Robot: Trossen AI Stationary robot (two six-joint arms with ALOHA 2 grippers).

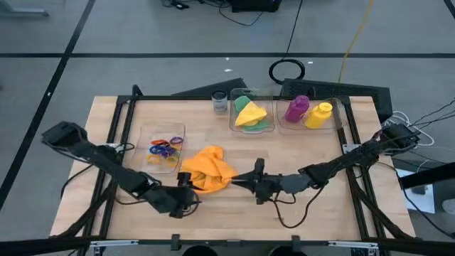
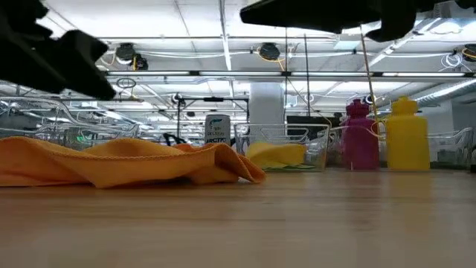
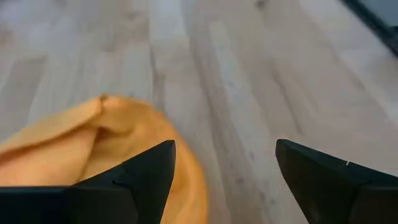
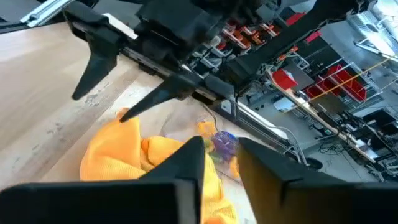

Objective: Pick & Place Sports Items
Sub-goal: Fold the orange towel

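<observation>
An orange cloth [image 1: 207, 169] lies crumpled and slack on the wooden table, toward its near middle; its folds rest flat on the table in the low view [image 2: 126, 162]. My left gripper [image 1: 188, 186] hangs open just above the cloth's near left edge [image 3: 93, 143], slanting down, with nothing between its fingers. My right gripper [image 1: 234, 179] points level at the cloth's right edge from the table's right. Its fingers [image 4: 221, 155] stand a narrow gap apart above the cloth, holding nothing. Through that gap the coloured rings [image 4: 222, 143] show.
Three clear boxes stand on the far half of the table: one with coloured rings [image 1: 165, 148] at the left, one with a green and a yellow cloth [image 1: 250, 114], and one with a purple and a yellow bottle [image 1: 307, 112]. A small metal can [image 1: 220, 103] stands beside them.
</observation>
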